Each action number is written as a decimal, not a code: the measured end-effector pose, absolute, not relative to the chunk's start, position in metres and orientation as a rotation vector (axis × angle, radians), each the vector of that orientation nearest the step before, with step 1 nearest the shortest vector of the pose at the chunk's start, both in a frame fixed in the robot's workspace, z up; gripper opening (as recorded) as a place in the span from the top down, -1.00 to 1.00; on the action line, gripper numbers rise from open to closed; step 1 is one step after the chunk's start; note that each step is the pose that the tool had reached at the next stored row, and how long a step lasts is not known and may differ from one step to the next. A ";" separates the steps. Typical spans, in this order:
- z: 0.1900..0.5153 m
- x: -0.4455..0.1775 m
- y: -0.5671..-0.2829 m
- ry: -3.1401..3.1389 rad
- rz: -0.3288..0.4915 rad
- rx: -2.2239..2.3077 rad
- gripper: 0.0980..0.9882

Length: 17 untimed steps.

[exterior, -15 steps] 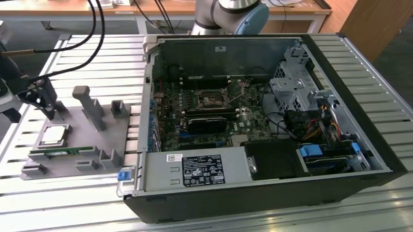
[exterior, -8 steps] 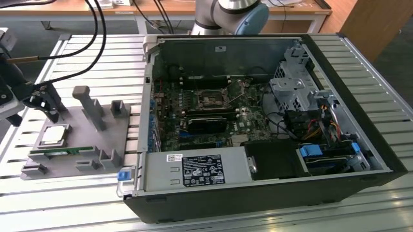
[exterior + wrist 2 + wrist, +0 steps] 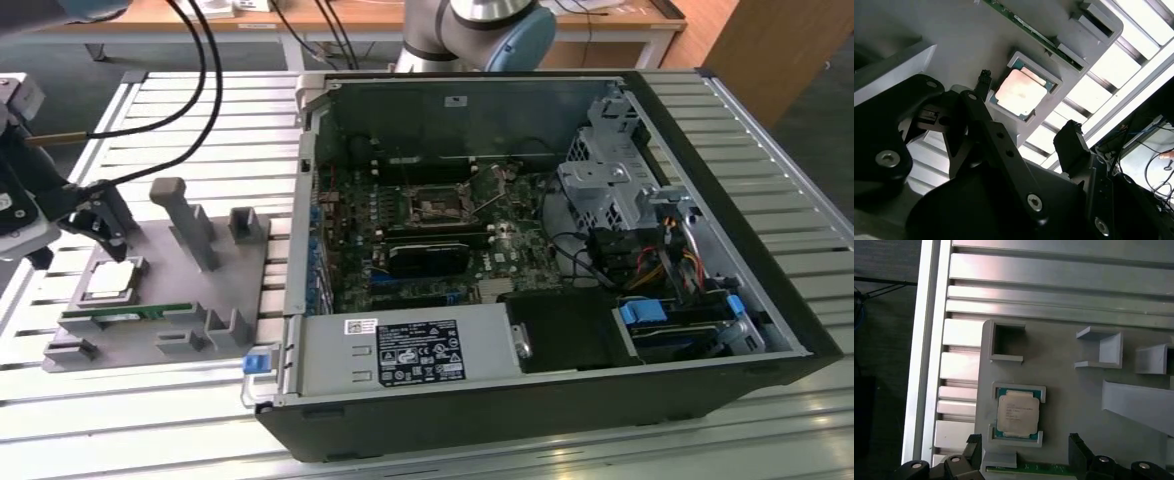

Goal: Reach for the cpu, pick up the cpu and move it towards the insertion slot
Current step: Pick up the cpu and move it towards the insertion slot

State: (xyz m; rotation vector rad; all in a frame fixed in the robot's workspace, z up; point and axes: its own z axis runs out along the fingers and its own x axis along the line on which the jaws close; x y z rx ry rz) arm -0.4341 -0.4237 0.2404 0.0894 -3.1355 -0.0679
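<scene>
**rigwatcher:** quick q, where's the cpu [image 3: 110, 280] rn? grabbed or nah?

**benchguy:** nah, not grabbed. It lies flat, silvery top up, in a lil framed nest on the grey fixture plate [image 3: 171, 285]. The plate sits on the slatted alu table [image 3: 147, 410] at the exterior view's left, just beside the open pc case [image 3: 534, 425]. Both wrist views show the same thing: chip seated square in its frame, nothing touching it afaict.

**rigwatcher:** and the gripper [image 3: 78, 245]?

**benchguy:** hovers right over the nest w/ its fingers spread wide, nothing pinched. In the first wrist view there's a dark fingertip [image 3: 1077, 447] off each side of the frame, and the cpu lies in the gap between them. Second wrist view says the same: chip between the 2 black fingers, clear of both.

**rigwatcher:** ok, and the insertion slot [image 3: 438, 205]?

**benchguy:** on the green board [image 3: 340, 262] inside the case, about mid-board. It's a dark square w/ a silvery frame, just beside a wider black block [image 3: 427, 257]. Well apart from the cpu & gripper, toward the exterior view's right.

**rigwatcher:** anything else on that plate?

**benchguy:** a long green memory stick [image 3: 114, 313] in its holder just beside the cpu nest, plus a tall grey post [image 3: 180, 225] standing upright further back.
</scene>
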 end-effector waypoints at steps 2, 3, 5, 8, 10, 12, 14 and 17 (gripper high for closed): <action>0.237 -0.434 -0.424 -3.136 -0.068 0.080 -0.53; 0.235 -0.434 -0.424 -3.136 -0.068 0.076 -0.53; 0.232 -0.435 -0.422 -3.136 -0.068 0.073 -0.53; 0.227 -0.435 -0.421 -3.136 -0.068 0.065 -0.53; 0.224 -0.436 -0.421 -3.137 -0.068 0.054 -0.53; 0.220 -0.436 -0.421 -3.137 -0.066 0.039 -0.53; 0.217 -0.436 -0.421 -3.137 -0.066 0.037 -0.53; 0.213 -0.436 -0.421 -3.137 -0.066 0.037 -0.53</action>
